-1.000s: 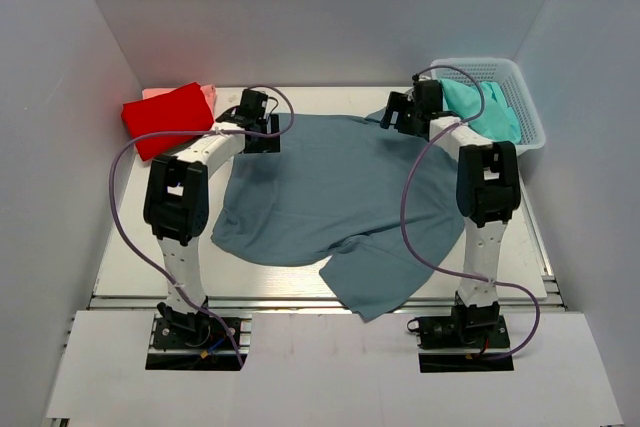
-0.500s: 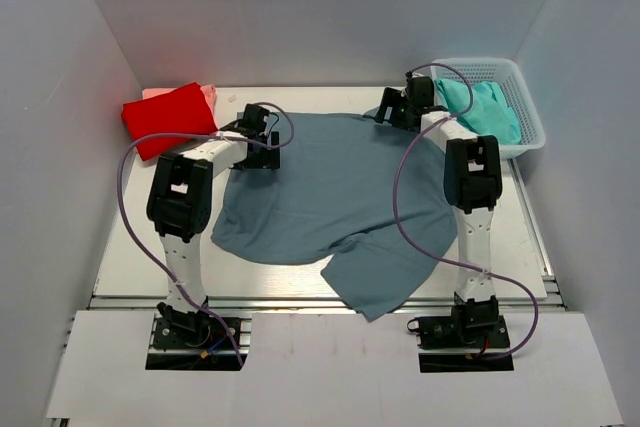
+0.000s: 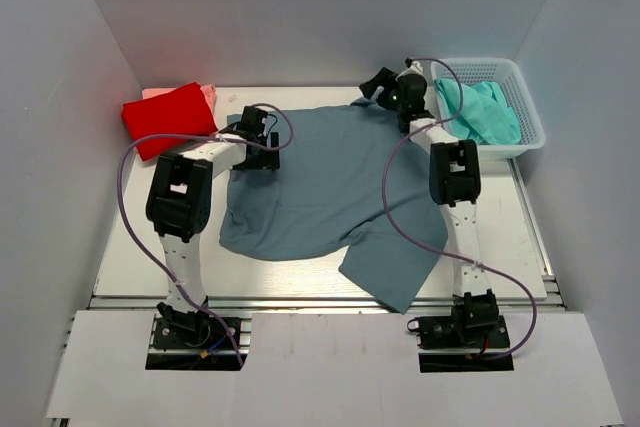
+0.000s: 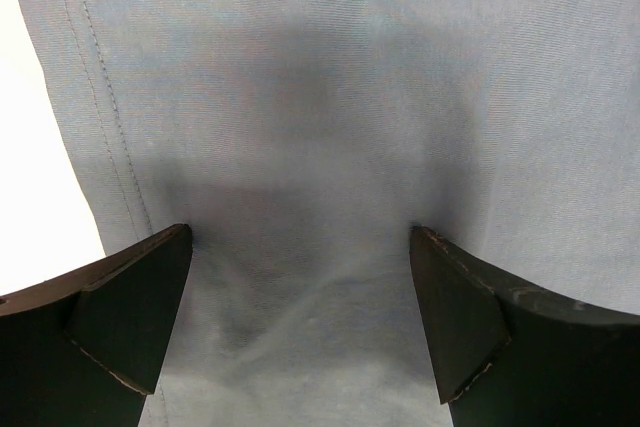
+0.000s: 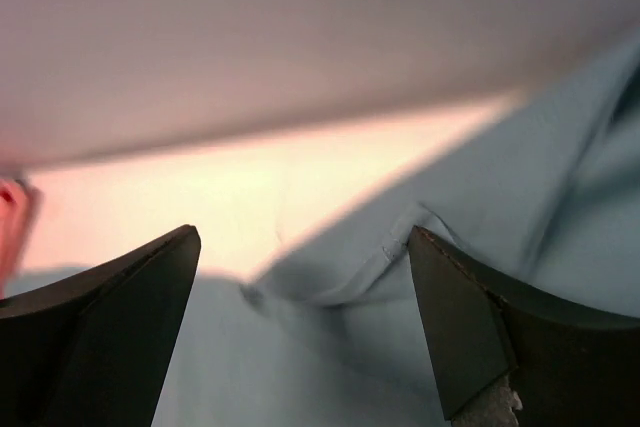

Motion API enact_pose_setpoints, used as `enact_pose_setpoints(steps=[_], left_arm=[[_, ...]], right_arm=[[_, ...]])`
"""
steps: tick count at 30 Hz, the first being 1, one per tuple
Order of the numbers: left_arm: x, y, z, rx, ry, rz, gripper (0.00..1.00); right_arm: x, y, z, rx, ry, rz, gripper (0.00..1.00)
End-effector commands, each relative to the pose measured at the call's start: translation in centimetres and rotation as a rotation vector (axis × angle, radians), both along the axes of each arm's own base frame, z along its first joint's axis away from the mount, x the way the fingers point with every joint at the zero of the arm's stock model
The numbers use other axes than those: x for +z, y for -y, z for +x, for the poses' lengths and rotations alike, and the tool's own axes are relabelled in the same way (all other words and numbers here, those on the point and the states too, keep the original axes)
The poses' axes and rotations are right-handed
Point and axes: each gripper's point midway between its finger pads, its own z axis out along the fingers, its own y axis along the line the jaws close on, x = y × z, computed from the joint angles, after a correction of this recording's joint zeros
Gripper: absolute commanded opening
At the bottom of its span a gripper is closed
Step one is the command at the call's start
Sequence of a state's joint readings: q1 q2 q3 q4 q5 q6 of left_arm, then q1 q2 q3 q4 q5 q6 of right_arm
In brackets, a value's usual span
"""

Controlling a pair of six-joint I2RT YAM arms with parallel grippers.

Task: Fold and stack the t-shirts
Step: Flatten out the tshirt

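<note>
A dusty blue-grey t-shirt (image 3: 330,182) lies spread across the middle of the table, with one flap reaching the near edge. My left gripper (image 3: 262,137) is low over the shirt's far-left part. In the left wrist view its jaws (image 4: 300,317) are wide open with cloth (image 4: 320,97) between the fingers and a stitched hem at the left. My right gripper (image 3: 385,87) is at the shirt's far-right corner. It (image 5: 305,337) is open above a rumpled edge of the cloth (image 5: 450,247). A folded red shirt (image 3: 168,117) lies on a pink one (image 3: 206,94) at the far left. A teal shirt (image 3: 480,112) lies in the basket.
The white mesh basket (image 3: 530,117) stands at the far right corner, close to my right arm. White walls enclose the table on the left, back and right. Bare table (image 3: 130,237) shows to the left of the blue-grey shirt and along its right side.
The right gripper has moved toward the back of the table. The blue-grey shirt has slid back and to the right, and its near flap has shifted right. The right gripper has tilted up.
</note>
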State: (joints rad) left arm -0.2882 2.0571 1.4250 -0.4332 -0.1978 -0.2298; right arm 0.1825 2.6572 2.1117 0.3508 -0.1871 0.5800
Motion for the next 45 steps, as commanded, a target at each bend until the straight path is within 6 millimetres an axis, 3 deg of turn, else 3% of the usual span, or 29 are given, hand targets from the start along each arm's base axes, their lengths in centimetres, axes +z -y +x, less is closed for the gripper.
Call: enact_pose_setpoints(steps=[1, 2, 3, 4, 6, 7, 9, 11, 12, 14, 15, 16, 17, 19, 20, 24, 25, 26, 27, 28, 29, 32, 33, 35, 37, 41, 43, 44, 45], left_arm=[[-3.3, -1.8, -3.1, 0.004, -0.111, 0.078, 1.0], [-3.0, -2.0, -3.2, 0.009, -0.112, 0.087, 1.0], [-2.7, -2.1, -3.0, 0.014, -0.109, 0.096, 1.0], [-2.6, -2.4, -3.0, 0.022, -0.105, 0.11, 1.0], [-1.8, -2.8, -2.3, 0.036, -0.095, 0.116, 1.0], [-1.8, -2.8, -2.3, 0.036, -0.094, 0.117, 1.0], [-1.5, -2.5, -1.9, 0.03, -0.085, 0.101, 1.0], [-1.1, -2.1, -1.3, 0.024, -0.066, 0.083, 1.0], [-1.2, -1.8, -1.4, 0.017, -0.069, 0.07, 1.0], [-0.4, -1.4, -0.8, 0.013, -0.044, 0.054, 1.0], [0.0, -1.4, -0.7, 0.013, -0.035, 0.051, 1.0], [0.0, -1.4, -0.7, 0.021, -0.034, 0.046, 1.0], [0.7, -1.3, -0.5, 0.021, -0.02, 0.042, 1.0], [2.1, -1.3, 0.0, 0.027, 0.016, 0.039, 1.0], [3.1, -1.2, 0.4, 0.027, 0.04, 0.032, 1.0], [5.0, -1.0, 1.7, 0.042, 0.096, 0.018, 1.0], [5.6, -1.1, 2.1, 0.057, 0.114, 0.017, 1.0], [6.1, -1.2, 2.7, 0.065, 0.117, 0.029, 1.0], [6.1, -1.0, 3.0, 0.073, 0.114, 0.025, 1.0], [5.4, -1.3, 3.6, 0.082, 0.105, 0.029, 1.0], [5.9, -0.9, 4.6, 0.076, 0.124, 0.013, 1.0], [5.5, -0.5, 6.7, 0.056, 0.147, -0.035, 1.0], [5.2, -1.1, 7.2, 0.07, 0.146, -0.034, 1.0], [5.2, -1.5, 8.5, 0.07, 0.153, -0.066, 1.0], [3.8, -1.2, 9.5, 0.049, 0.138, -0.095, 1.0], [1.1, -1.7, 10.8, 0.056, 0.096, -0.105, 1.0], [-0.7, -2.2, 11.4, 0.059, 0.069, -0.122, 1.0], [-1.2, -2.1, 11.7, 0.06, 0.066, -0.122, 1.0], [-1.2, -1.9, 12.1, 0.044, 0.065, -0.128, 1.0]], right_arm=[[10.0, -4.0, 3.3, 0.012, 0.359, 0.255, 0.9], [9.7, -5.2, 3.2, 0.038, 0.378, 0.256, 0.9], [11.5, -5.7, 2.9, 0.056, 0.429, 0.263, 0.9], [10.2, -6.1, 2.6, 0.072, 0.411, 0.23, 0.9], [15.7, -6.8, 0.9, 0.104, 0.501, 0.109, 0.9], [10.1, -6.3, 0.3, 0.085, 0.374, 0.04, 0.9], [14.0, -5.2, -0.7, 0.064, 0.393, -0.077, 0.9], [13.0, -3.7, -1.4, 0.053, 0.263, -0.135, 0.9], [14.6, -2.5, -1.2, 0.011, 0.28, -0.206, 0.9], [13.7, -1.6, -1.8, 0.015, 0.21, -0.341, 0.9], [15.2, -1.6, -2.4, 0.038, 0.237, -0.376, 0.9], [15.1, -1.7, -3.0, 0.054, 0.216, -0.386, 0.9], [12.1, -1.4, -4.1, 0.078, 0.144, -0.396, 0.9], [15.6, -0.8, -5.8, 0.066, 0.162, -0.363, 0.9], [13.3, 0.2, -7.4, 0.044, 0.092, -0.392, 0.9], [11.0, 2.8, -11.7, -0.035, -0.057, -0.432, 0.9], [11.2, 3.5, -13.1, -0.043, -0.08, -0.422, 0.9], [9.9, 3.9, -14.2, -0.042, -0.136, -0.436, 0.9], [7.7, 4.3, -15.6, -0.04, -0.197, -0.453, 0.9], [8.3, 5.2, -16.0, -0.084, -0.204, -0.46, 0.9], [5.9, 5.8, -17.9, -0.082, -0.284, -0.481, 0.9], [5.2, 7.0, -19.6, -0.137, -0.333, -0.472, 0.9], [3.2, 7.4, -21.3, -0.133, -0.386, -0.483, 0.9], [2.0, 7.7, -22.8, -0.145, -0.427, -0.468, 0.9], [0.2, 8.2, -24.2, -0.144, -0.473, -0.479, 0.9], [-1.6, 8.9, -25.3, -0.156, -0.531, -0.503, 0.9], [-2.2, 8.5, -25.2, -0.148, -0.551, -0.512, 0.9], [-3.2, 9.4, -25.2, -0.16, -0.586, -0.521, 0.9], [-2.9, 9.2, -24.6, -0.162, -0.578, -0.515, 0.9]])
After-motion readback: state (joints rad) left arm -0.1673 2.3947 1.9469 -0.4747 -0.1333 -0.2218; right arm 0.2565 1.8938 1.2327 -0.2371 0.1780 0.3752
